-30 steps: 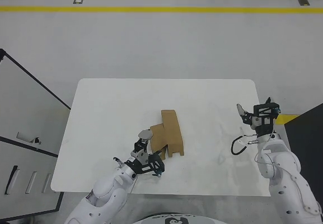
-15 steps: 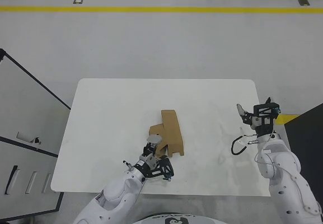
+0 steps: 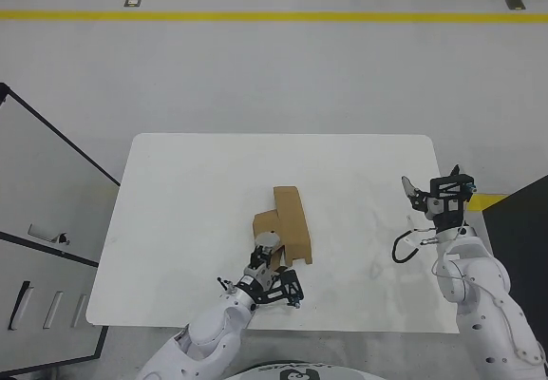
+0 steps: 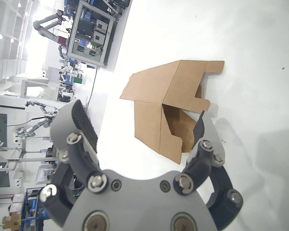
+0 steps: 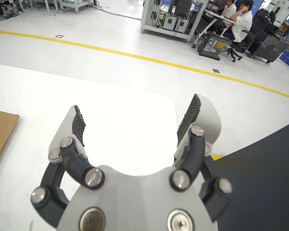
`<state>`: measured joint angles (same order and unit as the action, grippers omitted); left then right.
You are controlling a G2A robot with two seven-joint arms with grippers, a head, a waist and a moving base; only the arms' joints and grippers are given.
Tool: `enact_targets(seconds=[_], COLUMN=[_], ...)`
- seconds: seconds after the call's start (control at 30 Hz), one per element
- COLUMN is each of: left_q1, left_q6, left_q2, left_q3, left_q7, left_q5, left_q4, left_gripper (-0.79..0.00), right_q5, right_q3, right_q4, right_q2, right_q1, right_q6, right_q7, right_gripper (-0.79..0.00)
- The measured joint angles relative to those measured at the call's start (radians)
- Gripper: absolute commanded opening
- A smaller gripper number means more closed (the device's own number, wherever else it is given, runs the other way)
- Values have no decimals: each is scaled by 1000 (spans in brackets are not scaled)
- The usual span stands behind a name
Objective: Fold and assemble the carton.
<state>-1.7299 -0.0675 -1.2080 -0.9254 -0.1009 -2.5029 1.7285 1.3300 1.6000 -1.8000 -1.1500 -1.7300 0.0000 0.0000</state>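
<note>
A brown cardboard carton (image 3: 289, 226) lies partly folded near the middle of the white table (image 3: 188, 190), one flap raised off its side. In the left wrist view the carton (image 4: 168, 102) shows a hollow opening facing the camera. My left gripper (image 3: 268, 255) sits at the carton's near end, open, with one fingertip (image 4: 199, 126) close beside the opening and nothing held. My right gripper (image 3: 424, 193) hovers open over the table's right edge, far from the carton; its wrist view catches a corner of the carton (image 5: 0, 131).
A dark cabinet (image 3: 17, 237) stands left of the table, and a black panel (image 3: 535, 247) stands to the right. A black cable (image 3: 405, 249) loops beside the right arm. Bare table surface surrounds the carton.
My left arm has slid right along the table's near edge, bringing its gripper from the carton's left side to its near end. The right arm has stayed still.
</note>
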Motion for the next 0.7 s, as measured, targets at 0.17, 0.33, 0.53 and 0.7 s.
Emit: enact_targets(seconds=[0.17,0.33,0.53,0.7], left_q1=[10,20,27,36], left_q6=[-35,-49,-50,-47], left_q2=[-10,-16,-20,-25], left_q3=[13,20,22,26], left_q7=[-53,-73,-74,-73], left_q5=[2,5,19,26], left_q4=[-25,-47,-66,-82], left_gripper=[0,-49,-142,-277], right_q5=[0,0,0,0], right_q3=[0,0,0,0], right_q4=[0,0,0,0], right_q2=[0,0,0,0], right_q1=[0,0,0,0], right_q6=[0,0,0,0], right_q7=[0,0,0,0], right_gripper=[0,0,0,0])
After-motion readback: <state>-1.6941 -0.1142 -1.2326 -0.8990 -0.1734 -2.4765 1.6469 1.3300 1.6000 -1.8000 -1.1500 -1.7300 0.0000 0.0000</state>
